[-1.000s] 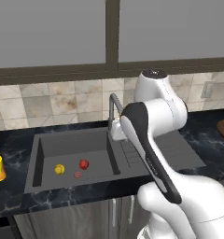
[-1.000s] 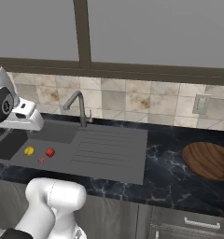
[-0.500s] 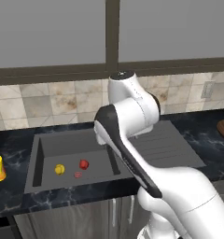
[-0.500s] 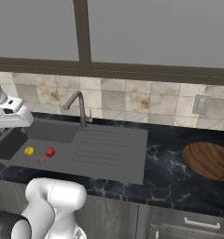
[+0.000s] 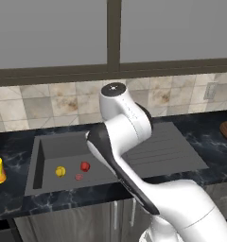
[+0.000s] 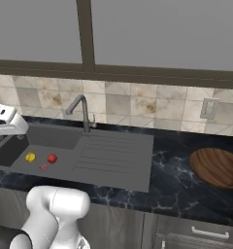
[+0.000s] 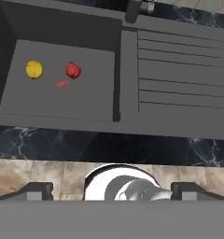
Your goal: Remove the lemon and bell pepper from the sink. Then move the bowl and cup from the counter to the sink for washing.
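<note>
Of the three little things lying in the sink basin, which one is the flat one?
The dull reddish disc, lying flat on the sink floor just beside the bell pepper. The pepper and the yellow lemon are both rounded and stand higher.

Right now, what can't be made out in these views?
- Faucet: hidden by the arm in the left base view; cut off by the top edge in the hand view.
- Bowl: cut off by the right edge in both base views.
- Flat reddish disc beside the bell pepper: too small to identify.
</note>
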{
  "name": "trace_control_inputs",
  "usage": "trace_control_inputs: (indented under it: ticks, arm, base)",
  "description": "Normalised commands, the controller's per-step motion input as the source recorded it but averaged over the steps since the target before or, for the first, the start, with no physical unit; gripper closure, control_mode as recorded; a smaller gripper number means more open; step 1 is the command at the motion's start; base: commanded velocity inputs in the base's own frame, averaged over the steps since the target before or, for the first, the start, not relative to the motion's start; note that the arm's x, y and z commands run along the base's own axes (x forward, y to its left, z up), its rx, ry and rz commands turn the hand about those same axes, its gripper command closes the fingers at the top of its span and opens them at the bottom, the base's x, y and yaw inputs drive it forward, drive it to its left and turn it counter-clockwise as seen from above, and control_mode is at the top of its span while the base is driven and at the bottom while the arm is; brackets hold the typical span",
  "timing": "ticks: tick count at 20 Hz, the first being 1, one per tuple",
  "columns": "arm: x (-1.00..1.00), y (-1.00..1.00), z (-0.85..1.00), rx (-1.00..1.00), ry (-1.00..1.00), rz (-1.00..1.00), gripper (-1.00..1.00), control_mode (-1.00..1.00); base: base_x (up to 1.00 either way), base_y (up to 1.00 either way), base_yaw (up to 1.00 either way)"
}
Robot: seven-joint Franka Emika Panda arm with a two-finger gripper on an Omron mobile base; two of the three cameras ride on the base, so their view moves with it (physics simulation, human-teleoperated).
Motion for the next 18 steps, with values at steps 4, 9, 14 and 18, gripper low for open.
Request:
trace_control_inputs:
  ticks: [4,9,14,18]
  arm:
    - [0.15,0.09,-0.20,0.11,-0.21,0.03,-1.00,-1.00]
    - [0.23,0.14,-0.13,0.13,-0.14,0.01,-1.00,-1.00]
    - [0.29,0.15,-0.06,0.13,-0.04,0.00,-1.00,-1.00]
    - [0.31,0.10,-0.05,0.10,0.00,0.00,-1.00,-1.00]
  base:
    - [0.00,0.00,0.00]
    - [0.00,0.00,0.00]
    - [0.00,0.00,0.00]
    - [0.00,0.00,0.00]
